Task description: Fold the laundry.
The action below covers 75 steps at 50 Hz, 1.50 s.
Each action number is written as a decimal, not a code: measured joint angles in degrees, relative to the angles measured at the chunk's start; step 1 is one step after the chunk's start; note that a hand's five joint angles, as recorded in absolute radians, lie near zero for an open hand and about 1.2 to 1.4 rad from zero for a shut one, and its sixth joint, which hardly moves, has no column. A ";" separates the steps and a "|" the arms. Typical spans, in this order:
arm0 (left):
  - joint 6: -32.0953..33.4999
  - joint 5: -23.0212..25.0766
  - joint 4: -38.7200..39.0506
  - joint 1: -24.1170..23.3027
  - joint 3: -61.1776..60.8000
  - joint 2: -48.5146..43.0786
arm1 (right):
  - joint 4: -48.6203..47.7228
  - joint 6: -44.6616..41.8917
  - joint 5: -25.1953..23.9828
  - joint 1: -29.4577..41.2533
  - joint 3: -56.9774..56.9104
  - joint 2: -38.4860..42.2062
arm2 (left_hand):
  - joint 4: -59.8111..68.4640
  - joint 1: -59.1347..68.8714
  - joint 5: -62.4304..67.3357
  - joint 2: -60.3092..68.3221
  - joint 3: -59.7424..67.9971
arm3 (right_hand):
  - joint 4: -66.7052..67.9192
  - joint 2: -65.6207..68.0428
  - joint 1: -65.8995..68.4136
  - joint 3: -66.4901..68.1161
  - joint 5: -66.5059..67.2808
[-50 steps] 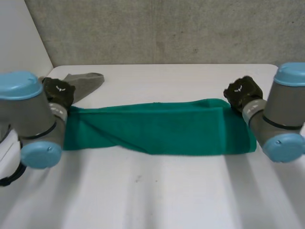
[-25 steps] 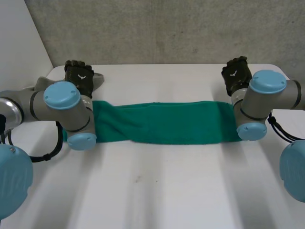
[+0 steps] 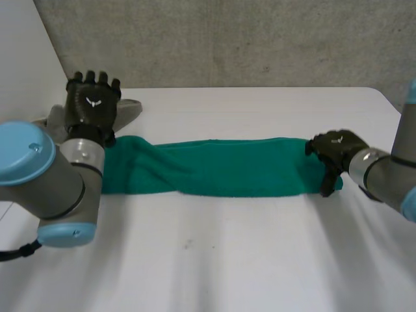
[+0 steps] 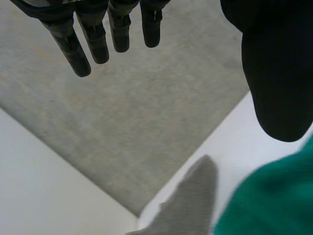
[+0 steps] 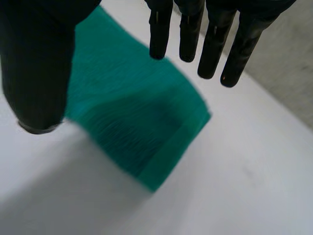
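A folded towel [image 3: 214, 166] lies lengthwise on the worktop [image 3: 227, 260], reaching from the left robot hand [image 3: 91, 104] to the right robot hand [image 3: 335, 151]. One end lies under the right robot hand's palm. A second cloth [image 3: 127, 107] lies just beside the left robot hand, behind the towel's other end.

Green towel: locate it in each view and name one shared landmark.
Head view: green towel lies stretched between the left hand and the right hand.
Left wrist view: its end beside the grey cloth, past the thumb.
Right wrist view: its end under the palm.
Shared landmark: the white table.
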 measured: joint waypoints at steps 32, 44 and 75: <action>-3.86 1.49 -2.64 1.28 -2.35 0.41 | -16.13 -2.16 2.74 -9.51 4.70 2.30 | 0.00 0.00 0.00 0.00 0.00 | 45.57 45.69 36.81 44.85 44.39; -3.74 1.52 -2.76 1.12 -3.81 1.79 | -16.41 -19.06 3.00 -21.89 5.70 0.47 | 0.00 0.00 0.00 0.00 0.00 | 45.58 45.69 36.81 44.85 44.43; -3.77 1.57 -5.25 -0.90 -5.02 1.81 | -25.17 -37.92 -15.22 25.19 -5.98 10.26 | 0.00 0.00 0.00 0.00 0.00 | 45.79 45.69 37.10 45.57 44.67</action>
